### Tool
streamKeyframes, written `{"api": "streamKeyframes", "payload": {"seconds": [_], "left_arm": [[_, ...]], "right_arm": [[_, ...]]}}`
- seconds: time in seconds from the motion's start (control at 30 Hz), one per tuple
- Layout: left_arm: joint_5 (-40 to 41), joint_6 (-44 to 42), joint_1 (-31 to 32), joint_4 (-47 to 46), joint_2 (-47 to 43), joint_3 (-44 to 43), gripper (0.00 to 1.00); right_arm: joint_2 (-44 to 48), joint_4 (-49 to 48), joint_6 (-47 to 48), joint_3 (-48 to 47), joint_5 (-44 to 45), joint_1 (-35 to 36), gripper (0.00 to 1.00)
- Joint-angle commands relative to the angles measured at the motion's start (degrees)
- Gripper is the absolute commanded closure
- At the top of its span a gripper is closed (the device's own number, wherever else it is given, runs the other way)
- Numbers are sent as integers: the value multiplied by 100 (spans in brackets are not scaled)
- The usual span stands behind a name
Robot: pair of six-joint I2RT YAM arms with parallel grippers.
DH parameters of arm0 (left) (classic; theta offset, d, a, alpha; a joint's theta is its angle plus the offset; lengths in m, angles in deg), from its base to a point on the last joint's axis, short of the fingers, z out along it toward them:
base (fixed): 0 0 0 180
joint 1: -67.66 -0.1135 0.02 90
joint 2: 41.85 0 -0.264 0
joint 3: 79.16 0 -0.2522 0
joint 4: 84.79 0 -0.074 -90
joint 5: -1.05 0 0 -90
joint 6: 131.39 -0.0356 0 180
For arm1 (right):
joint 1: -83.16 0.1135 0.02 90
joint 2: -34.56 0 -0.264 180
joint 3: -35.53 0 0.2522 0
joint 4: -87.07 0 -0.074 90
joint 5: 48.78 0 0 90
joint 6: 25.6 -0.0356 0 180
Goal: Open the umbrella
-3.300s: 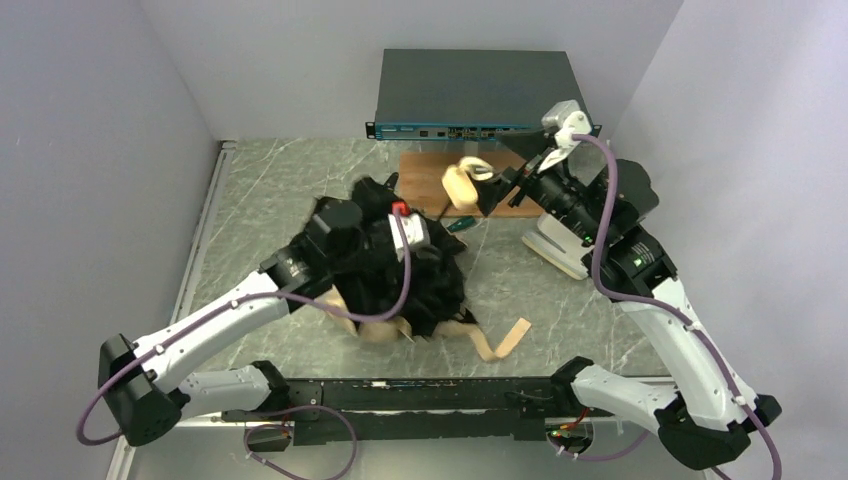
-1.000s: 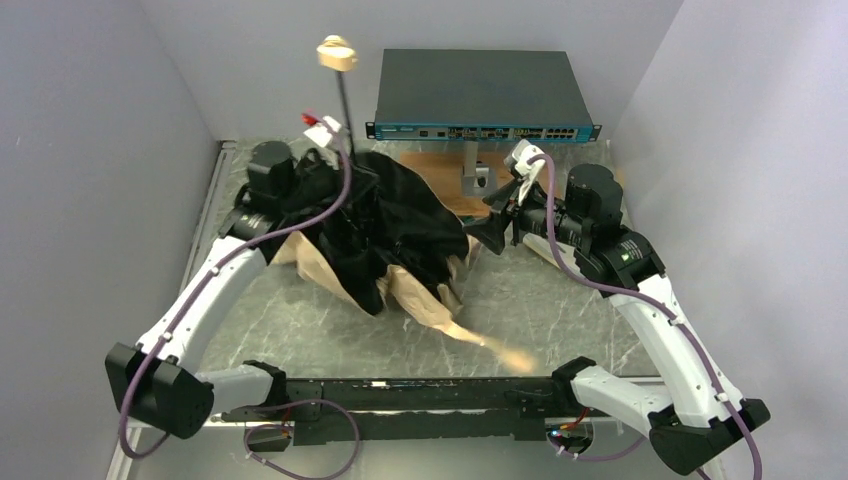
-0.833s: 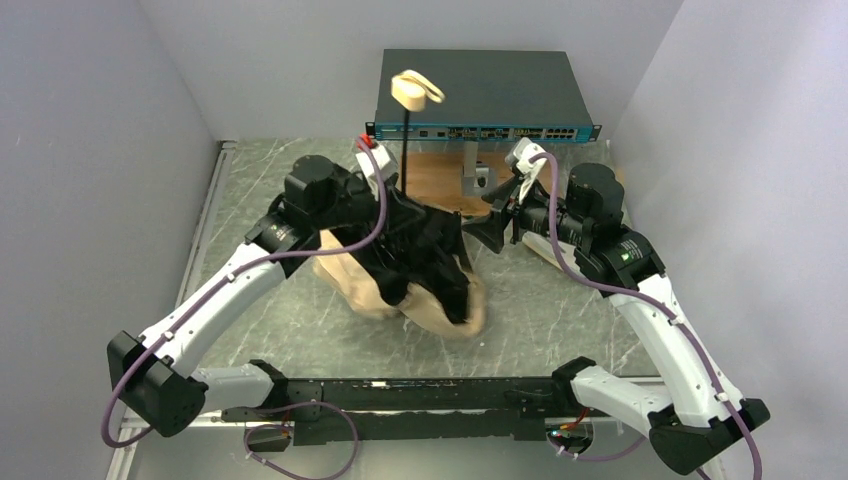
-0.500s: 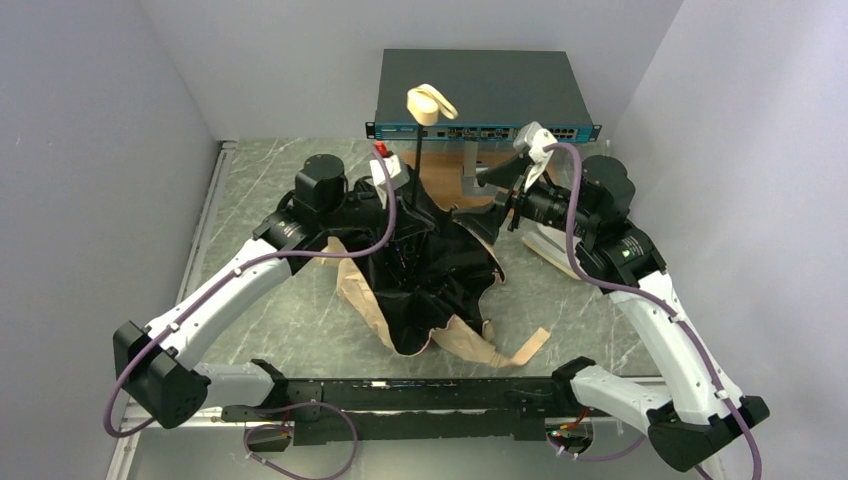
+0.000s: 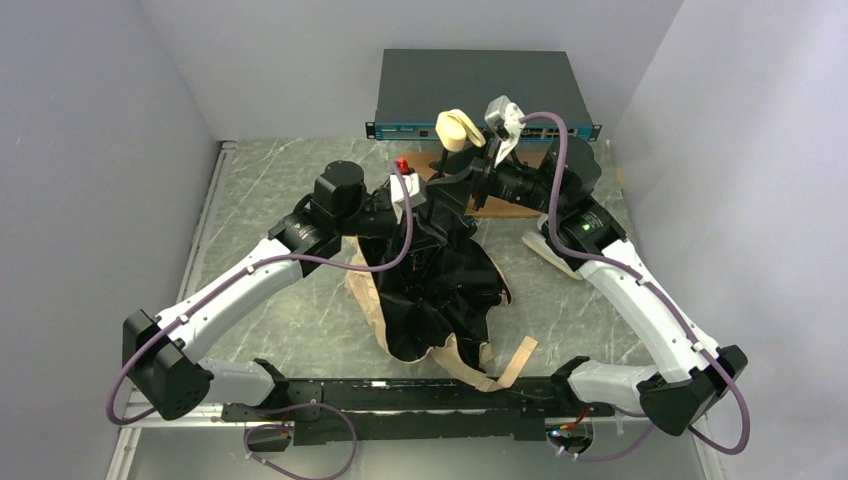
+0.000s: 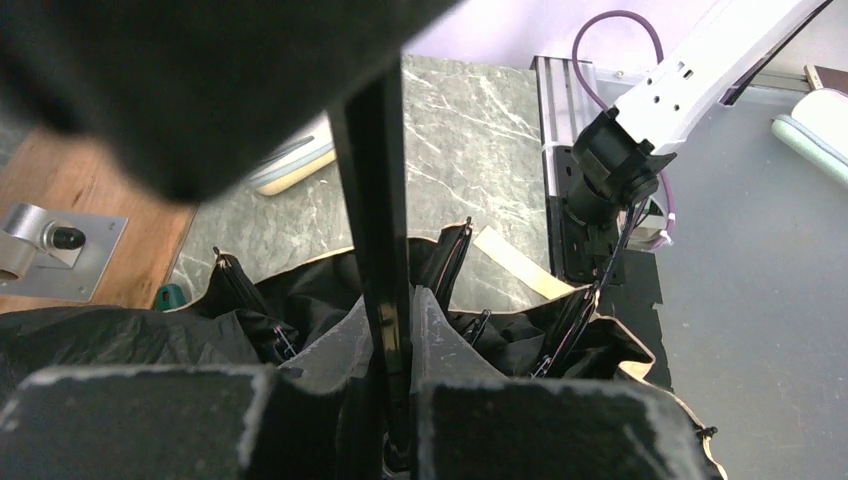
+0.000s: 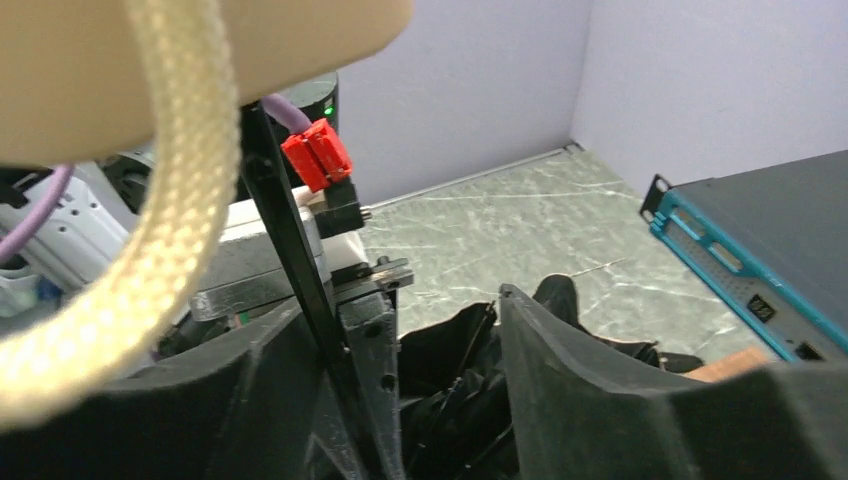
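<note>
While the small folding umbrella (image 5: 440,290), pale gold crinkly cloth outside and black inside, hangs loosely from the left claw over the middle of the grey-green stone-look desk (image 5: 270,180), its thin black pole (image 6: 375,200) sticks up out of the cloth. At the top of the pole sits the short beige handle (image 5: 455,130) with its woven loop (image 7: 160,250).

The left claw (image 5: 418,205) is pinched tight on the pole, low down, just above the black cloth. Thin metal ribs poke out of the folds around it.

The right claw (image 5: 458,180) is higher up the pole, just under the handle. Its two fingers stand apart. The pole rests against one finger, and there is a gap to the other.

A flat beige strap (image 5: 510,360) trails from the near edge of the cloth toward the arm bases.

Behind the umbrella lies a brown wooden board (image 5: 430,170). A flat dark box with a blue front strip (image 5: 480,85) stands against the back wall.
</note>
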Motion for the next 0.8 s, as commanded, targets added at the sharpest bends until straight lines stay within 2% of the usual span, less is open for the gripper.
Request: {"api": "streamKeyframes", "payload": {"seconds": [0.0,0.07,0.13,0.17,0.23,0.27,0.5,0.57,0.67,0.77], "left_arm": [[-222,-19,63,-559,-50,-205,100],[-195,66,43,-627,-115,-108,100],[-122,200,-37,-712,-213,56,100],[-75,207,-78,-719,-255,115,93],[63,30,-133,-716,-313,231,62],[149,-74,-169,-700,-344,308,56],[998,-1138,48,-695,-355,567,50],[1107,-1188,46,-720,-285,558,53],[1210,-1286,53,-720,-159,519,64],[1425,-1301,10,-713,-233,836,67]], "right_arm": [[-1,-511,-112,-266,64,99,51],[6,-411,-36,-274,139,99,71],[52,-323,52,-266,249,97,99],[78,-314,64,-269,319,102,100],[80,-291,31,-334,372,93,100],[69,-313,-27,-378,384,94,100],[54,-349,-181,-525,398,100,100],[67,-343,-214,-541,347,97,100],[91,-331,-226,-608,377,93,100],[87,-274,-166,-783,451,97,100]]}}
